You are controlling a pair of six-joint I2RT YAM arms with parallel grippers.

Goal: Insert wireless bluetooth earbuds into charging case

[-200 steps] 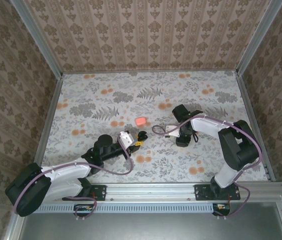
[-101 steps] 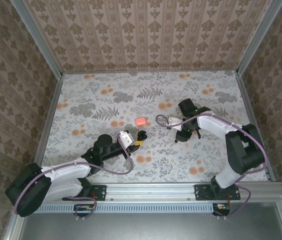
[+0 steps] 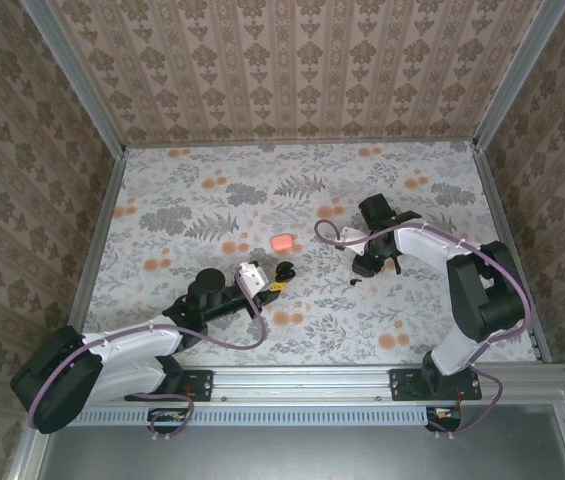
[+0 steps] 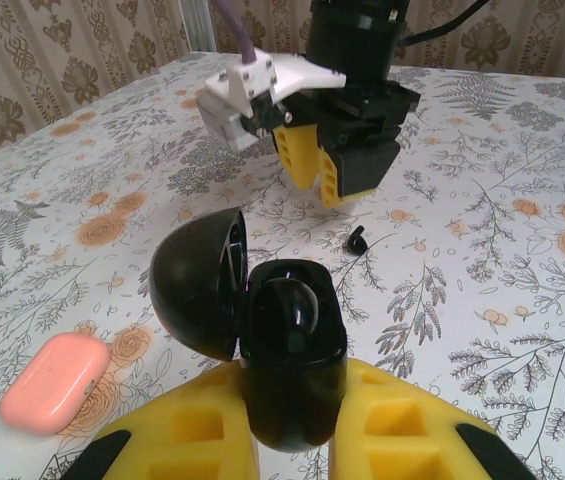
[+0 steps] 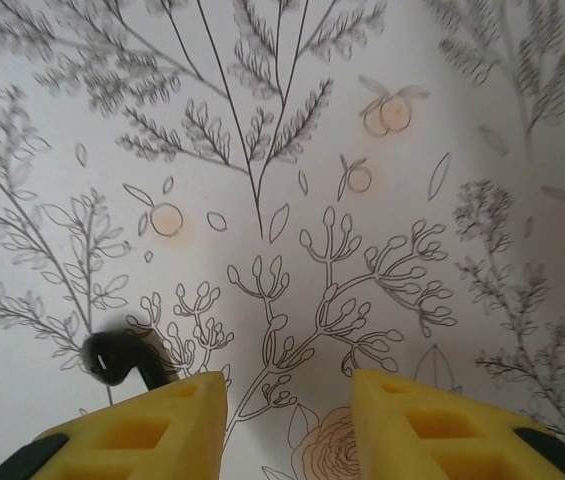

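My left gripper [image 4: 290, 425] is shut on an open black charging case [image 4: 287, 345], its round lid [image 4: 197, 285] swung to the left; one black earbud [image 4: 290, 305] sits inside. The case [image 3: 284, 270] lies near the table's middle. A loose black earbud [image 4: 356, 240] lies on the floral tablecloth beyond the case, just below my right gripper [image 4: 340, 165]. In the right wrist view that earbud [image 5: 122, 358] sits just left of the left fingertip of my open right gripper [image 5: 287, 400], outside the gap. It shows from above as a small dark speck [image 3: 353, 281].
A salmon-pink closed case [image 3: 282, 242] lies just above the black one in the top view, also the pink case [image 4: 54, 381] at lower left in the left wrist view. Patterned walls enclose the floral tablecloth [image 3: 212, 200] on three sides.
My right arm has risen a little and moved slightly toward the far side of the table. A black earbud now lies on the cloth beneath its fingers. The left arm has stayed still.
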